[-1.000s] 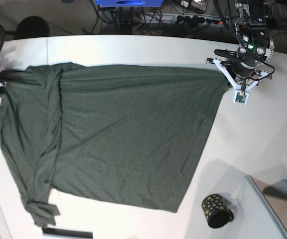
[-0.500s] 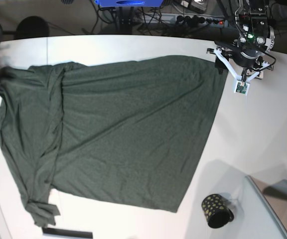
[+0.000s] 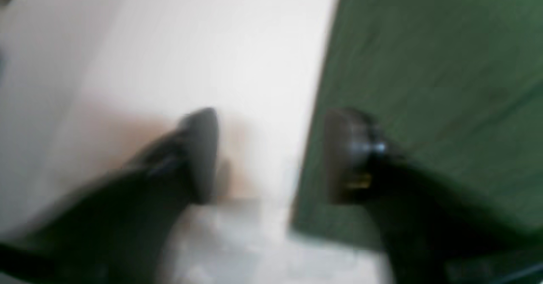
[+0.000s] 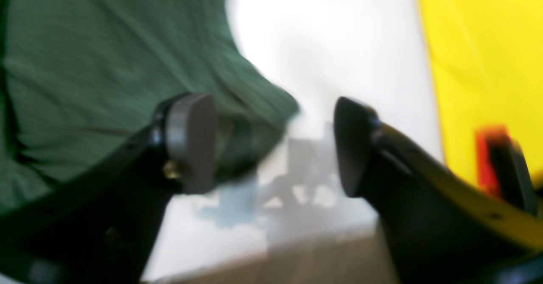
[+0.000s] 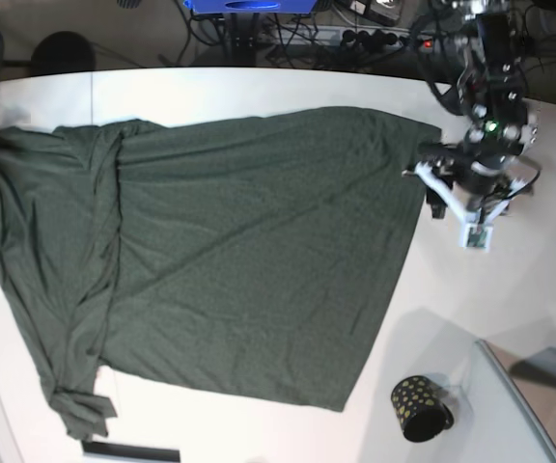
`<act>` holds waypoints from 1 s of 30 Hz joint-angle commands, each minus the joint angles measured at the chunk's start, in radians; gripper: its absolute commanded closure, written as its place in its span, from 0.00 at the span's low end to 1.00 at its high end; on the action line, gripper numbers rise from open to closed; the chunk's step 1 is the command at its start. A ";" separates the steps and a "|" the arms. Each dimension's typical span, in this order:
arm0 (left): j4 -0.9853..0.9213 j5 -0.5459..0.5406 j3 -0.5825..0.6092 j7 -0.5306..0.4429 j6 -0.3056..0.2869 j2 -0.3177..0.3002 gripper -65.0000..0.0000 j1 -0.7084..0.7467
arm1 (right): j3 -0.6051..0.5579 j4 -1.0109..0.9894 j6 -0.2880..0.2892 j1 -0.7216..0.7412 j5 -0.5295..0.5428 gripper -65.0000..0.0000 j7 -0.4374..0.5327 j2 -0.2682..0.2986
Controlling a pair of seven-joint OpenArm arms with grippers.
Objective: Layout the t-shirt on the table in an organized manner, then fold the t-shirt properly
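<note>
The shirt [image 5: 210,260] now lies spread on the table [image 5: 259,87], released a moment ago. Our left gripper [image 3: 271,157] and right gripper [image 4: 273,144] gape empty beside its corners, so smoothing the bunched sleeve side comes next.

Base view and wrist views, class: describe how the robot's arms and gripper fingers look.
The left arm is black with white brackets, dark cables and a green light. Left gripper and right gripper both have black fingers ending in rounded grey pads.

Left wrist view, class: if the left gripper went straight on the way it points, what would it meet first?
Likely the white table, right beside the dark green t-shirt edge; blur hides depth. The left gripper stands open.
</note>
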 commanded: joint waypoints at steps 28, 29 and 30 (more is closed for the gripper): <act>-0.444 0.000 0.112 -0.337 0.110 -0.078 1.00 0.013 | -0.360 -0.881 -0.097 0.468 -0.133 1.00 0.496 0.148; -0.424 0.000 0.112 -0.337 0.112 -0.077 1.00 0.016 | -0.358 -0.869 -0.097 0.468 -0.157 1.00 0.505 0.143; -0.404 0.000 0.112 -0.335 0.112 -0.075 1.00 0.016 | -0.358 -0.849 -0.097 0.468 -0.173 1.00 0.522 0.129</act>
